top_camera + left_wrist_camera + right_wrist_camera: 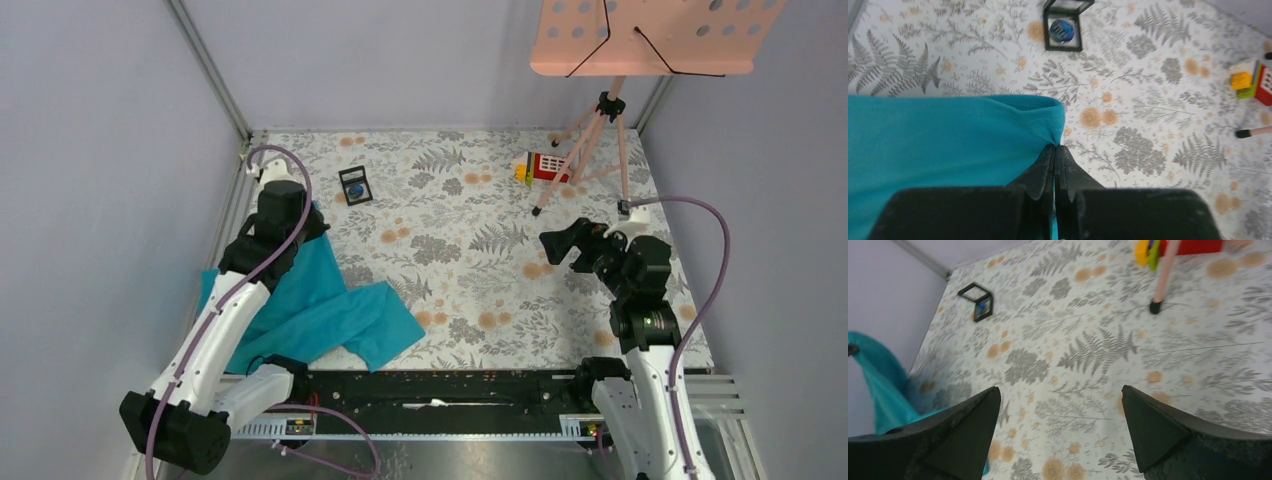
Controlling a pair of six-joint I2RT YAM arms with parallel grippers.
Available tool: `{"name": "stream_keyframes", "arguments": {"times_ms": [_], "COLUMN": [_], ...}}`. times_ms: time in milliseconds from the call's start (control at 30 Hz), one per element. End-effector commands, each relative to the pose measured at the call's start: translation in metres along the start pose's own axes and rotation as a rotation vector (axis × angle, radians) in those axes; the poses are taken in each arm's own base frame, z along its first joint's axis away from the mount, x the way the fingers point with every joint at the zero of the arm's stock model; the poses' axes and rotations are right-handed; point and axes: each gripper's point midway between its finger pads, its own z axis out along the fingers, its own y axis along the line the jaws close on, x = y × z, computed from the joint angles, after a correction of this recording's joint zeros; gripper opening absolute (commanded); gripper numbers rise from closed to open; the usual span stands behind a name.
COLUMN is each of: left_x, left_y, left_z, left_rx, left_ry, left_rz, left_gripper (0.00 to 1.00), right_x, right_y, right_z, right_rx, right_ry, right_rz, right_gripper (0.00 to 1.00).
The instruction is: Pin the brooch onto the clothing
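Left gripper (1054, 146): clenched, its jaws pressed together on a folded edge of the T-shirt (938, 135), with the cloth drawn up to the fingertips. Right gripper (1060, 390): released, jaws wide, hanging over bare patterned table (470, 260) on the right and holding nothing. T-shirt: teal, bunched at the near left of the table. I judge it light, soft and limp. It should drape and slide rather than hold a shape, so I would keep the pinch on a hem or seam and want it spread flat before pinning. Brooch (1063, 30): a small dark-blue disc sitting inside a black frame (1046, 32) at the far left, well apart from the shirt. I judge it rigid, light and probably slick-faced, best taken by its rim. I cannot see its pin.
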Motion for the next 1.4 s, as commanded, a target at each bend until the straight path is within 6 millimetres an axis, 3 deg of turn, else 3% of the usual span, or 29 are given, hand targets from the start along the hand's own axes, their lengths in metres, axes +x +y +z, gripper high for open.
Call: {"name": "stream_keyframes", "arguments": {"times_ms": [0,100,200,433,567,667,900,1033,1233,1367], "left_x": [-0.023,-0.029,-0.037,-0.044,-0.042,-0.039,-0.028,-0.022,-0.022,-0.022], "left_y": [-0.013,-0.017,-0.015,0.020,0.026,0.028,0.023,0.017,0.016,0.015], "left_z": [-0.029,-0.044,-0.055,-0.057,-0.060,-0.059,-0.058,-0.055,-0.057,-0.058], "left_rx": [0.068,0.101,0.106,-0.019,-0.007,-0.009,0.042,0.072,0.088,0.093], "left_ry": [-0.002,-0.006,-0.031,-0.145,-0.209,-0.207,-0.197,-0.171,-0.181,-0.186], "left_rz": [0.051,0.074,0.106,0.194,0.196,0.197,0.172,0.175,0.167,0.164], "left_gripper": [0.00,0.00,0.00,0.00,0.00,0.00,0.00,0.00,0.00,0.00], "right_x": [-0.002,0.023,0.060,0.151,0.174,0.187,0.224,0.247,0.274,0.286], "right_y": [0.048,0.060,0.081,0.153,0.206,0.238,0.282,0.292,0.262,0.261], "right_z": [0.006,0.019,0.033,0.035,0.042,0.051,0.095,0.116,0.133,0.141], "right_rx": [-0.187,-0.186,-0.219,-0.344,-0.464,-0.530,-0.605,-0.601,-0.452,-0.438], "right_ry": [0.085,0.207,0.360,0.554,0.574,0.607,0.705,0.764,0.795,0.837], "right_rz": [-0.015,-0.056,-0.069,-0.117,-0.047,-0.028,0.046,0.075,0.021,-0.026], "right_gripper": [0.97,0.95,0.87,0.78,0.67,0.65,0.57,0.55,0.56,0.54]}}
